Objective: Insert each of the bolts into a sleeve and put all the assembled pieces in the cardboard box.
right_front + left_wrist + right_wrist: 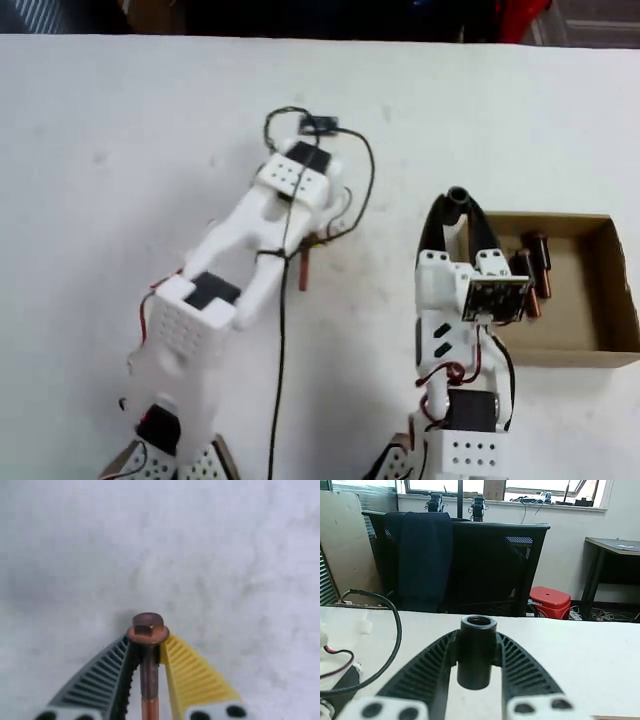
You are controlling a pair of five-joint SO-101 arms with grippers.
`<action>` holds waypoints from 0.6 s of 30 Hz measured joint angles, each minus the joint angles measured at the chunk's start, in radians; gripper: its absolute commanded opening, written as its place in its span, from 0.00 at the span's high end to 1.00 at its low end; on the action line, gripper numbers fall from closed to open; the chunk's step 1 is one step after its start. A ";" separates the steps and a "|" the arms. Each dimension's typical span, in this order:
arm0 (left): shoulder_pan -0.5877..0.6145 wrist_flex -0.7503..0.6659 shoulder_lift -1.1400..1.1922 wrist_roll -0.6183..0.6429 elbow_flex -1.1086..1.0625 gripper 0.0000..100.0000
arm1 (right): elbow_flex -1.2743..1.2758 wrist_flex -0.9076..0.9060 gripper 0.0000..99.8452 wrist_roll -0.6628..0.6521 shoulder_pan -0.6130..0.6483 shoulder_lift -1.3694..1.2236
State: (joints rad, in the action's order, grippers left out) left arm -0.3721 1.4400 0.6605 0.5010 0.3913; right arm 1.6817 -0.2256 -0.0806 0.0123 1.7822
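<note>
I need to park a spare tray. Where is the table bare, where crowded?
Bare: the table left of and beyond the left arm, and the strip beyond the cardboard box. Crowded: between the arms, around the bolt and cable; assembled pieces take part of the box.

The gripper (476, 642) clamps a black sleeve (477, 655) upright between its black fingers (425, 672), hollow end up. Beyond it lies the white table (585, 655) with a black cable (396, 630), and farther back a dark chair (490, 565) and a red stool (550, 601).
</note>
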 measured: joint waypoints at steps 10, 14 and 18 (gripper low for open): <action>0.143 0.132 0.000 -0.161 0.000 0.98 | 0.000 0.000 0.98 0.000 0.126 0.000; 0.198 0.140 0.000 -0.209 0.000 0.98 | 0.000 0.000 0.98 0.000 0.170 0.000; 0.236 0.140 0.000 -0.253 0.000 0.98 | 0.000 0.000 0.98 0.000 0.204 0.000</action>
State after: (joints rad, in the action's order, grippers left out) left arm -0.1358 1.5796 0.6605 0.2478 0.3913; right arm 1.6817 -0.2256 -0.0806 0.2163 1.7822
